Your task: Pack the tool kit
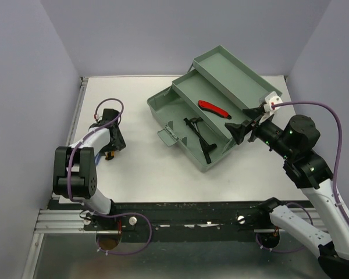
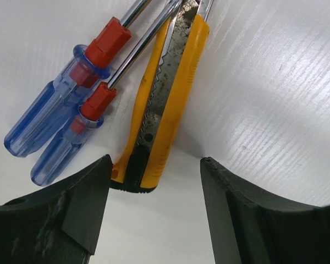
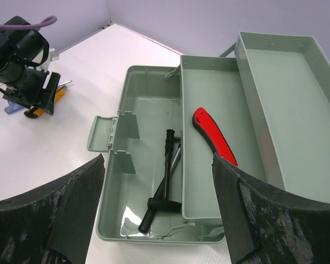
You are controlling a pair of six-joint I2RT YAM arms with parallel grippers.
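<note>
A: What's the biggest thing there?

B: The white table (image 1: 139, 174). The kit (image 1: 166, 107) stands open on it, set at an angle. Far more bare table lies to the kit's left than to its right.

A: How is the kit laid out?

B: It's sage green, with a deep bin on its left. Two shallow trays step up from the bin: the lower tray (image 1: 196, 87) beside it, and the upper tray (image 1: 232, 72) on the kit's far right. A latch flap (image 1: 167, 138) hangs off the kit's near-left wall.

A: And the grippers?

B: The right gripper (image 1: 245, 121) hovers at the kit's right edge, by the lower tray's near end. Its fingers are spread wide and hold nothing. The left gripper (image 2: 155, 164) is well to the kit's left, low over the table. It's spread too.

A: Is anything between the left fingers?

B: The butt of a yellow cutter (image 2: 176, 93) lies in the gap. The right finger is clearly apart from it. I can't tell whether the left finger touches it.

A: What tools are in the kit?

B: A black T-handle tool (image 1: 202, 139) lies on the bin floor. A red-handled tool (image 1: 214, 108) lies in the lower tray.

A: And outside the kit?

B: Two blue screwdrivers with red collars lie by the cutter, well left of the kit. The bigger screwdriver (image 2: 66, 104) and the smaller screwdriver (image 2: 71, 146) are side by side. Their shafts slant toward the cutter.
</note>
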